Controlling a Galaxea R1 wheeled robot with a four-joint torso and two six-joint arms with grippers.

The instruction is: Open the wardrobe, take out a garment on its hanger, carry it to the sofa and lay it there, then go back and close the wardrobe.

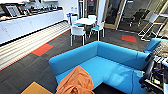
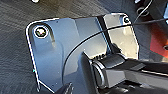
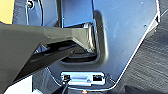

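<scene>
The turquoise sofa stretches across the middle and right of the head view, its low back facing the room. The burnt-orange garment lies in a crumpled heap on the seat at the sofa's near left end, and nothing is holding it. I cannot make out the hanger among its folds. A dark rack of equipment stands at the picture's right edge, beside the sofa's right end.
A white round table with white chairs stands beyond the sofa. A long white counter runs along the left wall. A yellow-orange surface sits at the bottom left. A white stand is at the far right. Dark carpet lies left of the sofa.
</scene>
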